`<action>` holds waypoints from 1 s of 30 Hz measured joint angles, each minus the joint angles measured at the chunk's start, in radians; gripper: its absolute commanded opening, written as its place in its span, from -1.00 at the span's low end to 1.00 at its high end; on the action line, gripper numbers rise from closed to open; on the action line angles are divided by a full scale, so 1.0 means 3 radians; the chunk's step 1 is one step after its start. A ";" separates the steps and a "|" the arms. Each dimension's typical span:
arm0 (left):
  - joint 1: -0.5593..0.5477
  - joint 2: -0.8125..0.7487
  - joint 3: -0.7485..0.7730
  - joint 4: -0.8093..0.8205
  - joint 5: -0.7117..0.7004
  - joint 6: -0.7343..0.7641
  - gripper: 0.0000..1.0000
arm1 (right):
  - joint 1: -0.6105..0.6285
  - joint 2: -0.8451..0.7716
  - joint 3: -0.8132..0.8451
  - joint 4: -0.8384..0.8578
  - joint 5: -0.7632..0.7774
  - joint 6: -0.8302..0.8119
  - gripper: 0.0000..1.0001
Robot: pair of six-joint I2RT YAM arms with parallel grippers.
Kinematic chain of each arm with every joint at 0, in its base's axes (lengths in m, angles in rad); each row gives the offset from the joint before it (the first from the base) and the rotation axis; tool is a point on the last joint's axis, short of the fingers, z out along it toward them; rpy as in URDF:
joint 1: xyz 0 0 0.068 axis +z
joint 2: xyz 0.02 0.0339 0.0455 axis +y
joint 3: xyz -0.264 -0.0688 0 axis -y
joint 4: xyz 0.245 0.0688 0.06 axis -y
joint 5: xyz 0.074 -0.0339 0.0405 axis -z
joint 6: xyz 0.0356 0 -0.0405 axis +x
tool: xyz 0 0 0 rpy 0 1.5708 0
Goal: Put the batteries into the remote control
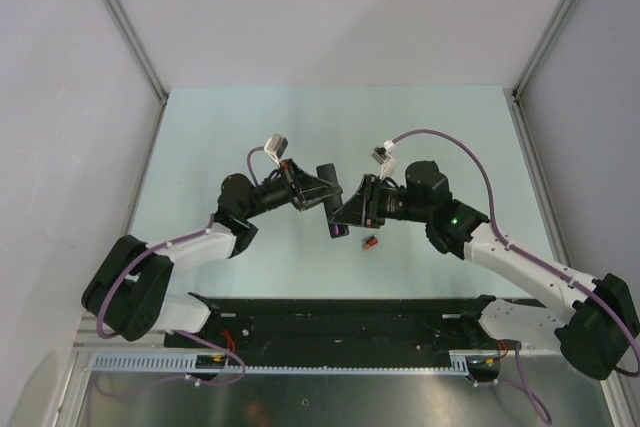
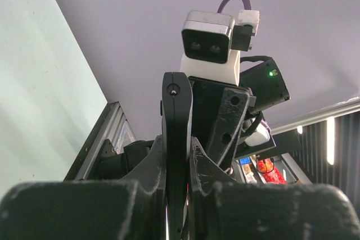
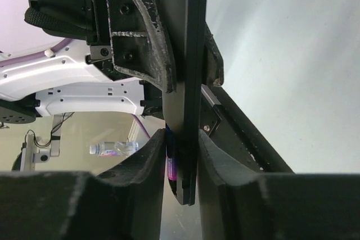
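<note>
- The remote control point(image 1: 327, 172) is off the table point(image 1: 230, 127), pinched from both sides.
- The left gripper point(image 1: 322, 191) is clamped on the remote's far half.
- The right gripper point(image 1: 342, 215) is clamped on its near end.
- The red-orange battery point(image 1: 369, 243) lies on the table, just right of the remote's near end.

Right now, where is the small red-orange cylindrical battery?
Top external view: the battery lies on the pale green table, just right of the slim black remote's near end, nearward of the right end effector.
</note>
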 measured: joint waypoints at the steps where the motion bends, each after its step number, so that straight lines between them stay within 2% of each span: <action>1: 0.0000 0.0000 0.0000 0.0000 0.0000 0.0003 -1.00 | 0.0000 0.0000 0.0000 0.0001 -0.0001 0.0004 0.11; 4: -0.0004 0.0000 0.0000 -0.0003 -0.0003 0.0000 -1.00 | 0.0013 0.0000 -0.0003 0.0005 0.0001 0.0014 0.45; 7: -0.0006 0.0000 0.0000 -0.0003 -0.0004 0.0001 -1.00 | 0.0015 -0.0001 -0.0005 0.0020 0.0001 0.0034 0.67; 11: -0.0006 0.0001 0.0000 -0.0003 -0.0004 0.0005 -1.00 | -0.0013 -0.0048 -0.0005 0.0024 0.0010 0.0074 0.80; 17: -0.0003 0.0003 -0.0003 -0.0003 -0.0013 0.0042 -1.00 | -0.0186 -0.0423 0.0078 -0.0357 0.0182 -0.0070 0.80; 23: 0.0043 0.0000 -0.0065 -0.0003 -0.0011 0.0086 -1.00 | -0.0392 -0.0884 0.0210 -0.0924 0.0720 -0.0381 0.61; 27: 0.0078 -0.0083 -0.0186 -0.0005 -0.0010 0.0120 -1.00 | -0.0328 -0.0841 0.0219 -0.1303 0.1167 -0.0558 0.44; 30: 0.0123 -0.0215 -0.0318 -0.0004 -0.0008 0.0153 -1.00 | -0.0163 -0.0608 0.0219 -0.1572 0.1555 -0.0689 0.31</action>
